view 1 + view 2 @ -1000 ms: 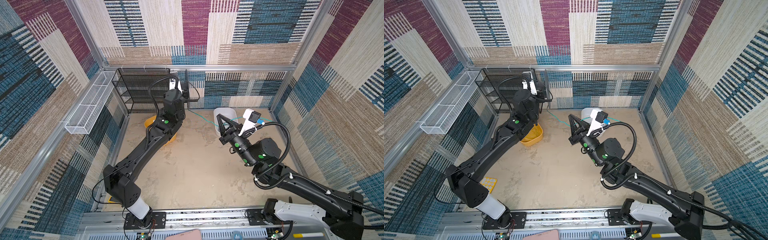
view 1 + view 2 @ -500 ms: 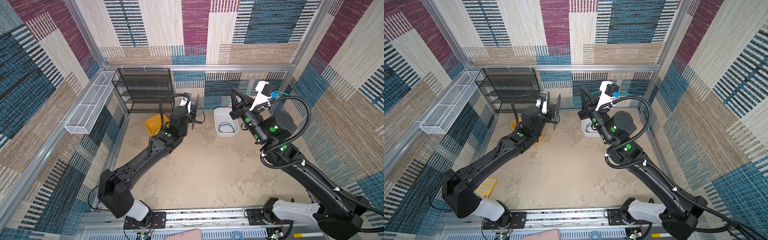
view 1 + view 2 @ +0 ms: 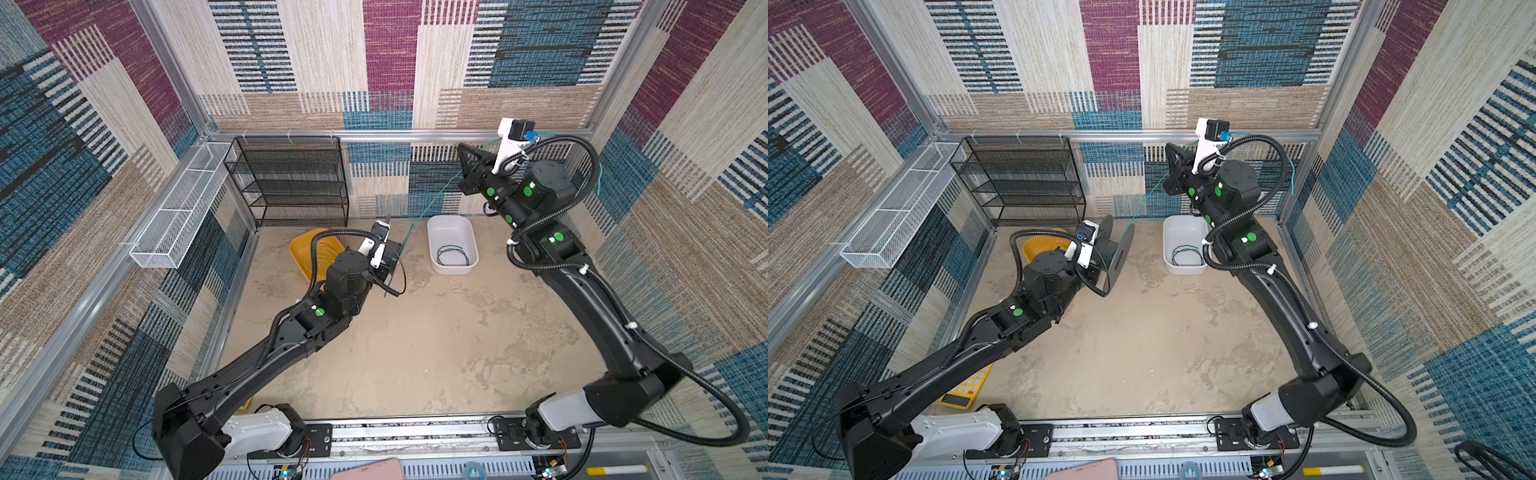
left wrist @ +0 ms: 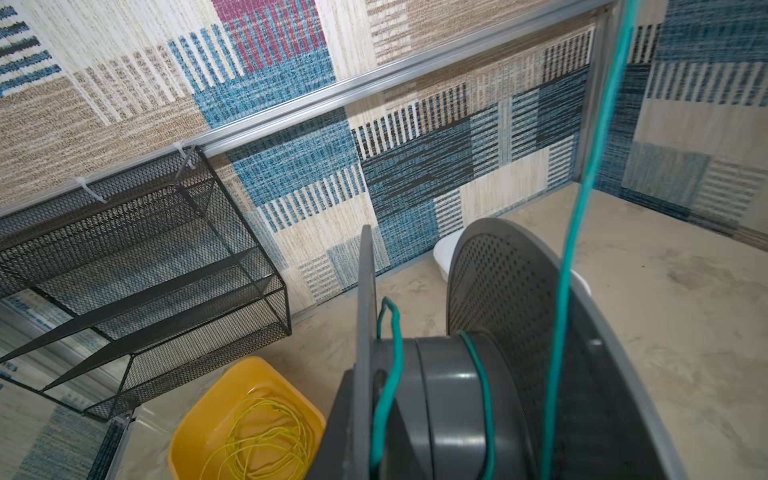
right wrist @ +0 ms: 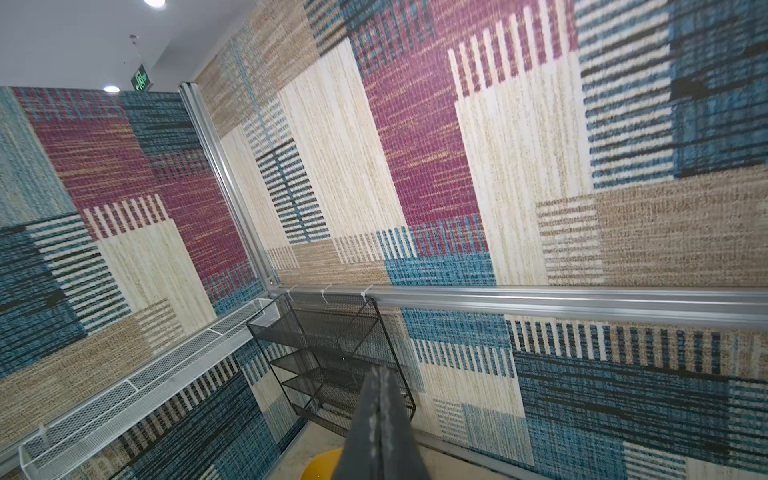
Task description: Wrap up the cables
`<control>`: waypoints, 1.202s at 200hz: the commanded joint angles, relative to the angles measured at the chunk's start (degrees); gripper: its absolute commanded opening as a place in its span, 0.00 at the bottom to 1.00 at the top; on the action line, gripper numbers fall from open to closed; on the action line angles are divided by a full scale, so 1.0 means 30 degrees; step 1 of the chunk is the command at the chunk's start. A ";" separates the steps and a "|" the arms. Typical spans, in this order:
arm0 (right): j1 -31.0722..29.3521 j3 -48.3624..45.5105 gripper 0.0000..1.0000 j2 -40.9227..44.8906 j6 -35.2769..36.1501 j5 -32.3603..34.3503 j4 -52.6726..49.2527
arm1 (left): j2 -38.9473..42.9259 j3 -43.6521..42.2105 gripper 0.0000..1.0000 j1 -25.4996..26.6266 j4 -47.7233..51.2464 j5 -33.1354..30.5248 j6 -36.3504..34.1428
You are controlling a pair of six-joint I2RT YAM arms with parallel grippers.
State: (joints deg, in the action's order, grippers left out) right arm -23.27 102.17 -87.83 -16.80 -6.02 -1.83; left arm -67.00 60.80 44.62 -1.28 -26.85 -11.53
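The right gripper [image 3: 465, 166] is raised high, its jaws pressed together, and appears to pinch the teal cable [image 4: 584, 208]. From it the cable runs taut, down and away, to a gray spool [image 3: 1121, 253]. The left gripper [image 3: 1100, 259], closed and mostly hidden, holds this spool off the floor. On the far side of the right gripper, the loose tail drapes over that arm's hose and hangs behind it.

In the left wrist view, one end hooks through a flange and about one turn lies on the hub. The taut strand crosses close to the other flange's rim.

Below the right gripper sits a white bin [image 3: 432, 232] with a dark coil. A yellow bin [image 4: 199, 415] of yellow wire lies to the left of the spool.

The step in hand looks like winding, only just started. The next move likely calls for carrying the strand around the hub under steady tension and guiding it between the flanges. The tail must stay free of the hose.
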 commanded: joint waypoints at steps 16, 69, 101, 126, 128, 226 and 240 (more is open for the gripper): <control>0.1706 0.2936 0.00 -0.3250 -0.1532 -0.0033 0.2938 | 0.2388 -0.1313 0.00 0.0909 0.7581 -0.0270 -0.0357; 0.2653 0.3587 0.00 -0.6447 -0.3223 -0.0670 0.3304 | 0.5955 -0.2055 0.00 0.1567 1.0011 0.1494 0.0139; 0.2841 0.2938 0.00 -0.7392 -0.3944 -0.1011 0.3789 | 0.6517 -0.1766 0.00 0.1580 1.0262 0.2416 0.0265; 0.2919 0.1098 0.00 -0.7399 -0.4884 -0.1675 0.5040 | 0.6227 -0.1342 0.00 0.1576 0.9675 0.2760 0.0185; 0.2935 0.0945 0.00 -0.7380 -0.4990 -0.1748 0.5137 | 0.6186 -0.1355 0.00 0.1566 0.9594 0.2767 0.0211; 0.3493 -0.9676 0.00 -0.5408 -1.0185 -0.4437 1.1025 | 0.4051 0.0127 0.00 -0.0320 0.6405 0.5682 0.2485; 0.3486 -1.1533 0.00 -0.5030 -1.1330 -0.4621 1.1962 | 0.3794 0.0031 0.00 -0.0769 0.5840 0.6009 0.3084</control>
State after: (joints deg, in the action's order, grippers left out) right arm -13.58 74.08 -104.42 -44.25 -25.98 24.77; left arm -55.05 60.12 43.86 20.08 -14.15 -6.61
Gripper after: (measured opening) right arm 0.052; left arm 0.082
